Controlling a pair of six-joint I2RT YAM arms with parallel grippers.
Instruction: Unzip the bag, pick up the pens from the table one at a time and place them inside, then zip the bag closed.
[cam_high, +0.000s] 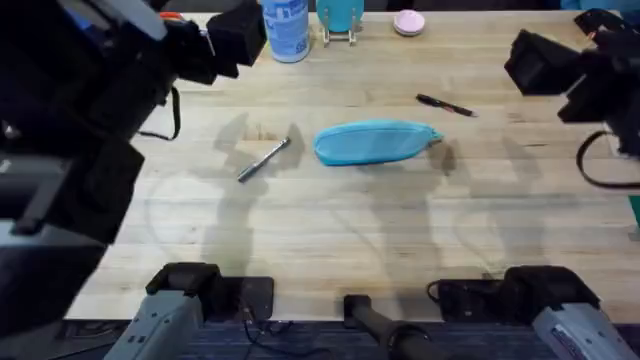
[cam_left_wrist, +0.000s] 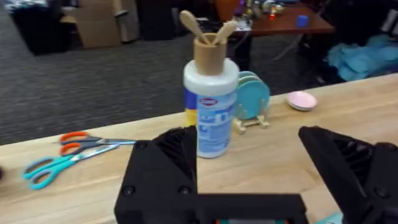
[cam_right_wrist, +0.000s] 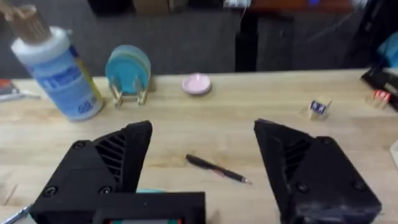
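The zipper and pull tab of the bag (cam_high: 376, 143) were too small to be made out from overhead, only a sliver of the pouch was seen below each wrist's fingers, and the left arm (cam_high: 70, 120), beside the bag, was rendered large, dark and blurred.
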